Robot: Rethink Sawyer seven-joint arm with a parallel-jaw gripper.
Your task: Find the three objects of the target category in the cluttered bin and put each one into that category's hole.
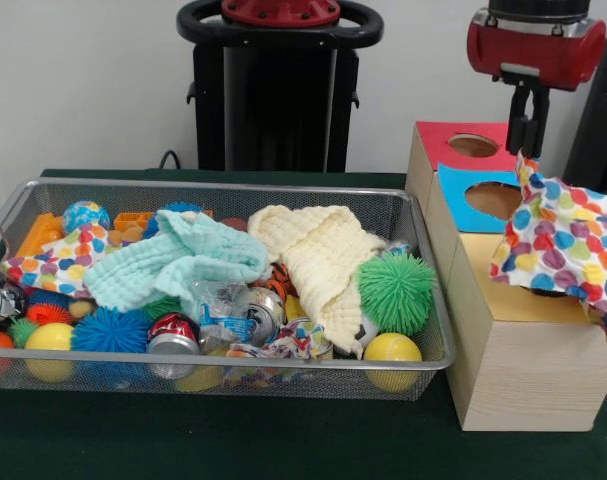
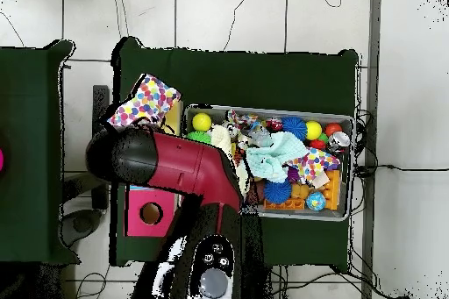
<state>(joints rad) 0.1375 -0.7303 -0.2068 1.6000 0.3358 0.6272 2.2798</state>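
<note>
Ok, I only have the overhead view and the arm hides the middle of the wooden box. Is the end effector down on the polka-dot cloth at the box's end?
Observer: The black end effector hangs right above the top corner of the multicoloured polka-dot fabric cloth. Its fingers pinch that corner.
Operator: What lies under the arm?
Observer: A blue square panel with a round hole, largely uncovered, between the red square panel and the cloth.
Operator: Is the cloth inside a hole?
Observer: No. It is draped over the end of the pale wooden box and hangs down one side. What lies beneath it is hidden.
</note>
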